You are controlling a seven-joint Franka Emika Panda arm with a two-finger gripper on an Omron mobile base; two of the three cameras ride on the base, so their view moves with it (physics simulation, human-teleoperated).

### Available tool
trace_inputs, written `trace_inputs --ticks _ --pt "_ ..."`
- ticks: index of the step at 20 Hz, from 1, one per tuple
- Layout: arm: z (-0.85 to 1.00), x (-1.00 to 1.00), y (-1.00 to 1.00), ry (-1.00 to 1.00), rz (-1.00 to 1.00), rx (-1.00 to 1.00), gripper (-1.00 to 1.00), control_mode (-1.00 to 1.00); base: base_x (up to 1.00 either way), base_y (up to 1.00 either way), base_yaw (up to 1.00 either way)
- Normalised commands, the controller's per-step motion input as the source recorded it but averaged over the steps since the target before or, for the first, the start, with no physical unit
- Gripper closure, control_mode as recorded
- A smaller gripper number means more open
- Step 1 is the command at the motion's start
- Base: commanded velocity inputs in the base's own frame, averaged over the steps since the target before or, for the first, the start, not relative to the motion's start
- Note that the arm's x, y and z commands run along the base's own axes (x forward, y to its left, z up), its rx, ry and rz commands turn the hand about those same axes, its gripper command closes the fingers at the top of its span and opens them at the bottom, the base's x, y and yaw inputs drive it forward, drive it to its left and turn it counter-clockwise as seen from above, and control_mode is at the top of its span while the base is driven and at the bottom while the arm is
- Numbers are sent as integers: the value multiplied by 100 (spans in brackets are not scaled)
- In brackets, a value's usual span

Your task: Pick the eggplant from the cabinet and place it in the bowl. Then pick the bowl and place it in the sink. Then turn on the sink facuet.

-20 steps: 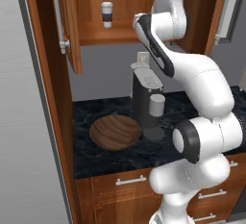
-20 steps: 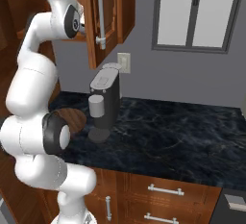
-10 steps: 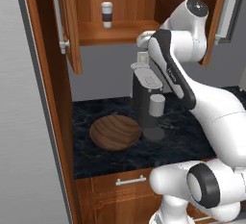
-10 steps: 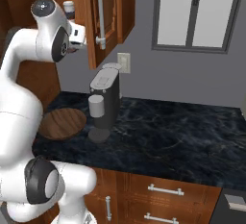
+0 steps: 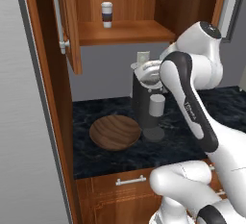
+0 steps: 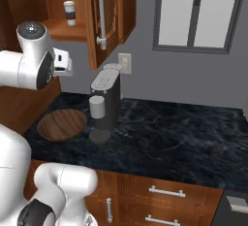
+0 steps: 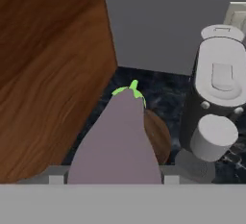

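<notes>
I am carrying the eggplant (image 7: 120, 141) out of the cabinet (image 5: 120, 6) toward the bowl (image 5: 115, 131), so I am in the first step, with the pick done and the placing not yet made. The pincer (image 7: 113, 180) is part open and clamped on the eggplant, whose green cap is pointing away from the hand. In the hand view a sliver of the bowl is showing just past the eggplant, low on the counter (image 5: 182, 141), with the coffee machine (image 7: 216, 103) to one side. The bowl is sitting near the counter's left edge, just beside the machine. Next, I judge, I am needing to bring the hand lower and centre it over the bowl before letting go, keeping clear of the open cabinet door (image 5: 67, 21).
</notes>
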Motion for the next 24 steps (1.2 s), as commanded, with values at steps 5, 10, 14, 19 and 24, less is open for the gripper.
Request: trace_inputs --ticks 5,10,14,19,24 --pt "-97 -58 44 19 20 -11 100 -100 0 0 0" --pt "-100 -7 20 11 16 -9 100 -100 0 0 0" --pt "-82 36 13 11 7 -9 100 -100 0 0 0" --pt "-63 42 2 2 1 -3 100 -100 0 0 0" --pt "-63 38 6 0 0 -5 100 -100 0 0 0"
